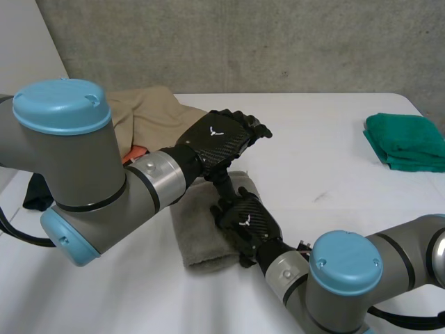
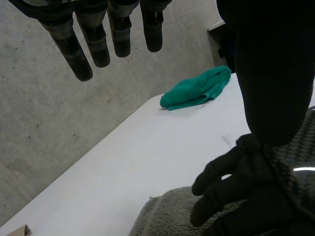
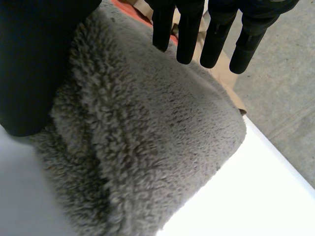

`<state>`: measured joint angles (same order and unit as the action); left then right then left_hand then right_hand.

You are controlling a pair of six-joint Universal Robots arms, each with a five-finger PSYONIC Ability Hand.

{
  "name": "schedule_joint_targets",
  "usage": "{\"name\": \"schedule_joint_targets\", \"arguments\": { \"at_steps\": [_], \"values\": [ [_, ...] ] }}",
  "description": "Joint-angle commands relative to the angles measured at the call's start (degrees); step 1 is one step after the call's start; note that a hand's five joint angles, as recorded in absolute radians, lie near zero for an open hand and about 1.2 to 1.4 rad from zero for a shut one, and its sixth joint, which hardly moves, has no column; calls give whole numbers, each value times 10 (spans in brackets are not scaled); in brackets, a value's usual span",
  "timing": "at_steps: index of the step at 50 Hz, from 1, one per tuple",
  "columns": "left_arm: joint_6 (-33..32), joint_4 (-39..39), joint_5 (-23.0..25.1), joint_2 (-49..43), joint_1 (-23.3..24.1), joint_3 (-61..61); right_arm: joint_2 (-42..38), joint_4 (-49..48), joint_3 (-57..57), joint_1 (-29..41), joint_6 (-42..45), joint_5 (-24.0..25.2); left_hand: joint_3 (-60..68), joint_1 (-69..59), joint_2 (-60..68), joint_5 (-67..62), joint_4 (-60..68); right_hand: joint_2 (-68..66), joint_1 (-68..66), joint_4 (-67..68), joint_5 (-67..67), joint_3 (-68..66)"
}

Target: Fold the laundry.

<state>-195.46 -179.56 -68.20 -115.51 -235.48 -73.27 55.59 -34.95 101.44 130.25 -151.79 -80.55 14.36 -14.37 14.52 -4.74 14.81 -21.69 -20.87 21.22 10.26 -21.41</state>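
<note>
Grey concrete wall (image 1: 278, 42) stands behind a white table (image 1: 334, 174) that fills the scene. Near the middle of the table lies a folded grey towel (image 1: 198, 240), its pile thick and looped, with one rounded corner towards the far side. The right hand (image 1: 248, 221) sits on the towel's right part, palm down. In the right wrist view its fingers (image 3: 214, 34) reach straight out over the towel's far edge and grip nothing; whether the palm presses into the pile cannot be told. The left hand (image 1: 217, 138) hangs just beyond the towel's far edge, above and close to the right hand. In the left wrist view its fingers (image 2: 115, 34) are straight and spread, with nothing between them and the thumb. A folded green cloth (image 1: 407, 141) lies at the far right of the table, well apart from both hands. At the far left a crumpled beige garment (image 1: 149, 111) lies in a heap, with a bit of orange fabric (image 1: 134, 153) just beside it. A black cloth (image 1: 36, 193) lies at the table's left edge, partly hidden by the left arm.
</note>
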Motion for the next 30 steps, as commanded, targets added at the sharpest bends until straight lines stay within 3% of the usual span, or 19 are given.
{"name": "schedule_joint_targets", "arguments": {
  "at_steps": [1, 4, 9, 19, 25, 30],
  "values": [
    [1, 0, 0, 2, -2, 0, -7, 1, -29, -1, -2, 0, 29, -29, 28, -25, 25, -67, -75, 72, 81, -70],
    [3, 0, 0, 4, -2, 0, -14, -1, -36, -1, -2, 1, 29, -29, 28, -25, 25, -158, -166, 162, 172, -160],
    [3, 0, -1, 5, -2, 0, -28, -1, -58, -6, -3, 0, 28, -27, 26, -24, 23, -582, -591, 587, 597, -585],
    [3, -1, -4, 13, -6, 1, 38, 5, -64, -108, -10, 4, 24, -24, 23, -20, 20, -583, -591, 588, 597, -586],
    [4, -10, -9, 15, -7, 7, 48, 11, -111, -196, -5, 92, 23, -22, 21, -19, 18, -583, -591, 588, 597, -586],
    [5, -32, -11, 16, -6, 12, 43, 3, -193, -244, -25, 122, 23, -22, 21, -19, 18, -583, -591, 588, 597, -586]
  ]
}}
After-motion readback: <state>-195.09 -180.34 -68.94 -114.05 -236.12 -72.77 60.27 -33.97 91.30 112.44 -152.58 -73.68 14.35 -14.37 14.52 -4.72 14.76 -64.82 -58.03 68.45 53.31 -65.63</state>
